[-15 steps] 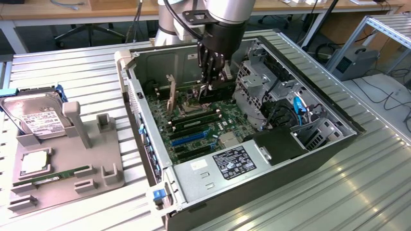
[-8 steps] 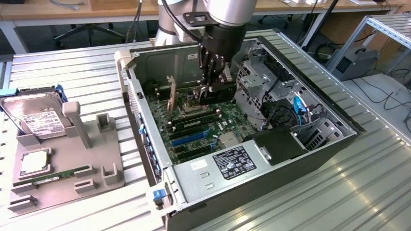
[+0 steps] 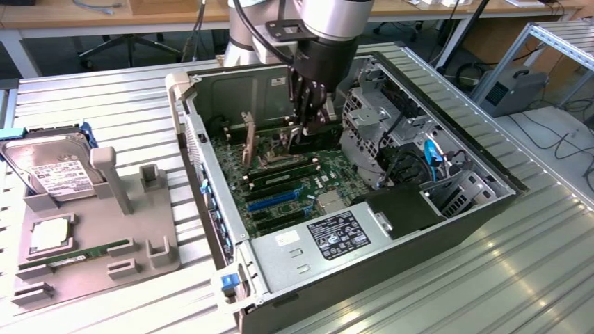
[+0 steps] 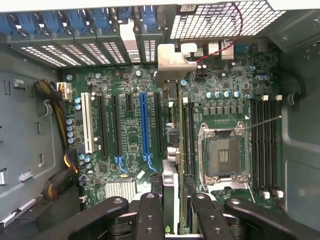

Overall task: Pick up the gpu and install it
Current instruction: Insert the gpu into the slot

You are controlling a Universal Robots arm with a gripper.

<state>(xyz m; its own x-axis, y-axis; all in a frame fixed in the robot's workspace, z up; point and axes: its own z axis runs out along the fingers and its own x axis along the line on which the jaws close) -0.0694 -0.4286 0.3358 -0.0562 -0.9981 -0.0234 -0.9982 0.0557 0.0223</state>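
Lowering the gpu (image 4: 170,200) into the open computer case (image 3: 483,209) is the step in hand, to judge by the pose: the claw (image 3: 302,127) hangs inside the case over the motherboard (image 3: 278,182), near the case's back wall, with the thin card pinched edge-on between its dark fingers (image 4: 150,215). In the wrist view the card runs away from the claw as a narrow strip, its silvery bracket (image 4: 172,61) reaching up to the row of rear slot openings, and it lies roughly along a black expansion slot just beside the long blue slot (image 4: 144,125) and the empty CPU socket (image 4: 222,156). Whether its edge already touches the slot cannot be told. The next move calls for keeping the card upright and in line with that slot. On the bench, the grey parts holder (image 3: 93,250) carries a hard drive (image 3: 51,167) and a memory stick (image 3: 88,254).
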